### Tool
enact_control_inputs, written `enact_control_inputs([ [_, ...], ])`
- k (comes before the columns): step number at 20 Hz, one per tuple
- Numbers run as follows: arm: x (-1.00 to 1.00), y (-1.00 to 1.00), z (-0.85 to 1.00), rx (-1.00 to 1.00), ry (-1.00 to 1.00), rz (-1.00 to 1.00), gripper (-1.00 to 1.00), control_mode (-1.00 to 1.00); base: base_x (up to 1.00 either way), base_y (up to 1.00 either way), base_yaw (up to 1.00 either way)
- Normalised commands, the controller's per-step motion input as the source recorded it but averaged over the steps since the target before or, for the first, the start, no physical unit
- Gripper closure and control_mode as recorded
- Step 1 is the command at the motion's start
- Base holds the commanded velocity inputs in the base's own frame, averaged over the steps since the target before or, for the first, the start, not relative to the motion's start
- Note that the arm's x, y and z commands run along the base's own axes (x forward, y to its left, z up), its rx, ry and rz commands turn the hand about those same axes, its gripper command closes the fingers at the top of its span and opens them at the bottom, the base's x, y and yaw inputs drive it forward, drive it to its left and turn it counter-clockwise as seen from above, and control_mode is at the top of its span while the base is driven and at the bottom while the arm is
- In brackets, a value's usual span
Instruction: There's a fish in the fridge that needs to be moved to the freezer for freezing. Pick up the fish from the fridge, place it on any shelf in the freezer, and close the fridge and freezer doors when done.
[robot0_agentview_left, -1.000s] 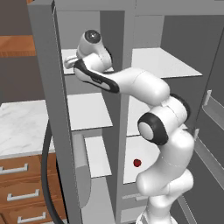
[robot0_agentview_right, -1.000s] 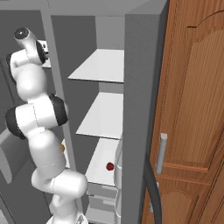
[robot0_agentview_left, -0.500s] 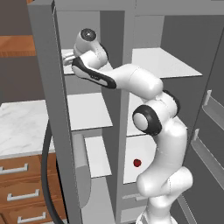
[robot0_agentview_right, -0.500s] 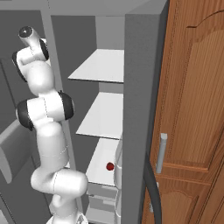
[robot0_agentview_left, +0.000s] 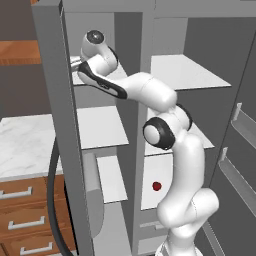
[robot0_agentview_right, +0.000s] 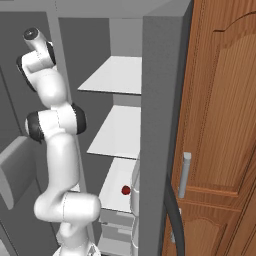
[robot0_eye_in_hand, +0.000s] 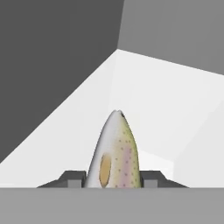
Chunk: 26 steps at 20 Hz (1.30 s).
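Hand view: fingers (robot0_eye_in_hand: 113, 178) pinching the spotted fish (robot0_eye_in_hand: 115, 153), holding it over the white freezer shelf (robot0_eye_in_hand: 166, 113).

In the tall grey side-by-side unit, the narrower freezer compartment (robot0_agentview_left: 100, 125) lies left of the wider fridge compartment (robot0_agentview_left: 200, 100). The speckled tan fish (robot0_eye_in_hand: 114, 155) sits between the two dark fingertips of the gripper (robot0_eye_in_hand: 114, 179), over the top narrow white shelf (robot0_eye_in_hand: 144, 113) of the freezer. A small dark-red ball (robot0_agentview_left: 156, 186) lies on a lower fridge shelf, above the drawers
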Motion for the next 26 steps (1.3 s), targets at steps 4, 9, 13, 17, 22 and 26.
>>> enact_control_inputs([
  [4,0.32,0.01,-0.21,0.0,0.0,0.0,-1.0,-1.0,0.0,0.0,0.0],
  [9,0.01,-0.05,-0.14,0.0,0.0,0.0,-1.0,-1.0,0.0,0.0,0.0],
  [13,-0.36,-0.25,-0.07,0.02,0.0,0.0,-1.0,-1.0,0.0,0.0,0.0],
  [17,-0.85,-0.27,-0.02,0.05,0.0,0.0,-1.0,-1.0,0.0,0.0,0.0],
  [22,-1.0,-0.23,-0.15,0.05,0.0,0.0,-1.0,-1.0,0.0,0.0,0.0],
  [26,-1.0,-0.44,-0.05,0.05,0.0,0.0,-1.0,-1.0,0.0,0.0,0.0],
])
